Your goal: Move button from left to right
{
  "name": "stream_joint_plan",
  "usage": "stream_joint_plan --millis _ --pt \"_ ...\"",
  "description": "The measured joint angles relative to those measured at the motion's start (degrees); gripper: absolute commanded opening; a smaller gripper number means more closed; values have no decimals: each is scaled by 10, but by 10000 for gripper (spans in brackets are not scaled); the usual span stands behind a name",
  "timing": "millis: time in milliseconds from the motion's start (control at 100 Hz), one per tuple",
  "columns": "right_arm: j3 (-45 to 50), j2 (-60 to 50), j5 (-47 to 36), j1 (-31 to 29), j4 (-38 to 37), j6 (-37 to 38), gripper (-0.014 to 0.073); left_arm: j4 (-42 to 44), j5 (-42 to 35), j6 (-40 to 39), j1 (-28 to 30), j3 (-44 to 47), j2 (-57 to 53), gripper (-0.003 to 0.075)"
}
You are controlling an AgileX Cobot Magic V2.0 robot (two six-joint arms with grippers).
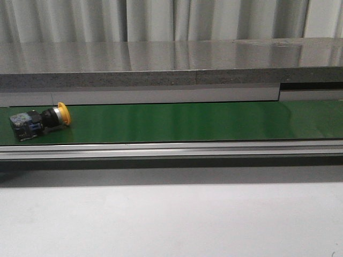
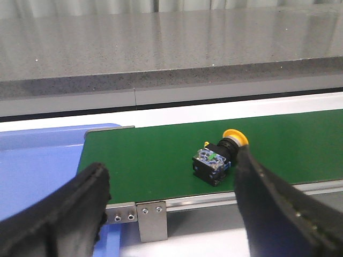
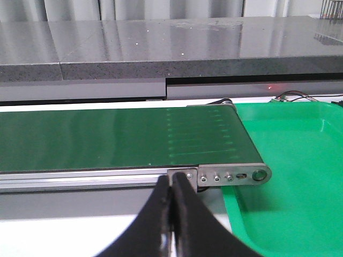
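The button (image 1: pixel 40 121) lies on its side at the left end of the green conveyor belt (image 1: pixel 187 122), yellow cap pointing right, black boxy base to the left. In the left wrist view the button (image 2: pixel 217 158) lies on the belt just beyond my open, empty left gripper (image 2: pixel 171 176), near its right finger (image 2: pixel 268 198). My right gripper (image 3: pixel 172 184) is shut and empty, in front of the belt's right end. Neither gripper shows in the front view.
A blue tray (image 2: pixel 37 166) sits at the belt's left end and a green tray (image 3: pixel 289 176) at its right end. A grey stone ledge (image 1: pixel 171 64) runs behind the belt, an aluminium rail (image 1: pixel 171 149) along its front. White tabletop (image 1: pixel 171 219) lies in front.
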Motion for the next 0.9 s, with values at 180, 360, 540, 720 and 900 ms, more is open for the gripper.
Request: stream_joint_plan --millis 180,360,540,720,900 --pt "0 0 0 0 0 0 -68 0 -15 0 0 1 0 227" --pt "0 0 0 0 0 0 -68 0 -23 1 0 1 0 -11" --pt "0 0 0 0 0 0 -68 0 -24 1 0 1 0 -20" --pt "0 0 0 0 0 0 -68 0 -24 1 0 1 0 -20" --pt "0 0 -1 0 0 0 -68 0 -24 1 0 1 0 -20"
